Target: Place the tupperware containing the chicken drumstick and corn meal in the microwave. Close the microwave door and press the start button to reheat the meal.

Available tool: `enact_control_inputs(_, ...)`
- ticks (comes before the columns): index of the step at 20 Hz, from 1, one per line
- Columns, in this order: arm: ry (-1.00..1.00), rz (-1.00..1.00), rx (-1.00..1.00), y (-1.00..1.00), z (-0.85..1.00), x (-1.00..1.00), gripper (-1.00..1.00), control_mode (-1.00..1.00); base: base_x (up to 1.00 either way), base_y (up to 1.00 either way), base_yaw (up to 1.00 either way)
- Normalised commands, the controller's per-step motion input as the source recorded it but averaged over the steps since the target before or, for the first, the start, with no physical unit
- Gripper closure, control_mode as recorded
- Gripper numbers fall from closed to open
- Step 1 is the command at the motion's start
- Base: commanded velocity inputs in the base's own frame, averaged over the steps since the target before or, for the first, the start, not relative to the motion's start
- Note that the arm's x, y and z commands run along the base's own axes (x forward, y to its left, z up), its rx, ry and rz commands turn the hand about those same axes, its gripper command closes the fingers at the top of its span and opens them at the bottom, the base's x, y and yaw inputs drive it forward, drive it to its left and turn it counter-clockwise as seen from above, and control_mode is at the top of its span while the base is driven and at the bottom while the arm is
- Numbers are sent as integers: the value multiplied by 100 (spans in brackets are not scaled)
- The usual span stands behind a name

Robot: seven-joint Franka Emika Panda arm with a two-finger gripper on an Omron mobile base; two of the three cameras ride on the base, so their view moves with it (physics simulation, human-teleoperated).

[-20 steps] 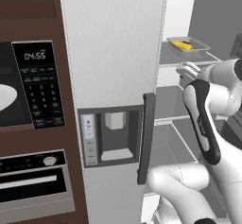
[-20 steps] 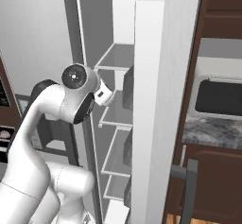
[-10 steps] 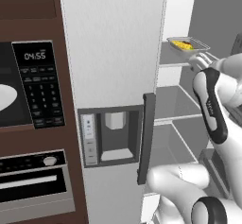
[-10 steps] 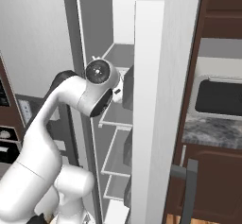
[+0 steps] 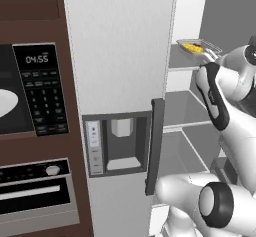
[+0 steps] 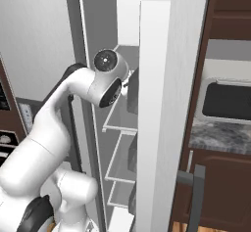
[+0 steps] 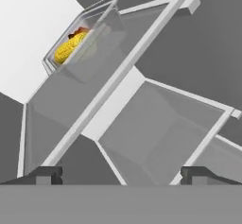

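A: Change over the last second? The arm (image 5: 220, 106) has swung up and deeper into the open fridge; in the left base view its forearm, earlier angled low across the lower shelves, now stands steeper with the wrist close under the tupperware (image 5: 196, 48) on the upper shelf (image 5: 180, 61).

B: Right base view agrees. The round joint (image 6: 106, 60) has climbed from mid-frame left to beside the fridge's inner wall, higher and further right than before.

A: Base cameras did not shift; microwave keypad (image 5: 42, 101) sits in the same place.

B: The arm's lower link now fills more of the lower left corner.
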Motion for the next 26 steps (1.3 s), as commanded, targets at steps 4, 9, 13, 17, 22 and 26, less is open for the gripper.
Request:
enact_control_inputs(4,3,-8,-1,-30,17,40,-100,-100,0,0,0)
enact_control_inputs(9,9,-3,0,-20,14,48,-100,-100,0,0,0)
enact_control_inputs(13,9,-1,0,-25,0,44,-100,-100,0,0,0)
enact_control_inputs(17,9,0,0,-18,1,53,-100,-100,0,0,0)
enact_control_inputs(22,7,0,0,-33,0,55,-100,-100,0,0,0)
enact_control_inputs(26,1,0,1,-18,0,47,-100,-100,0,0,0)
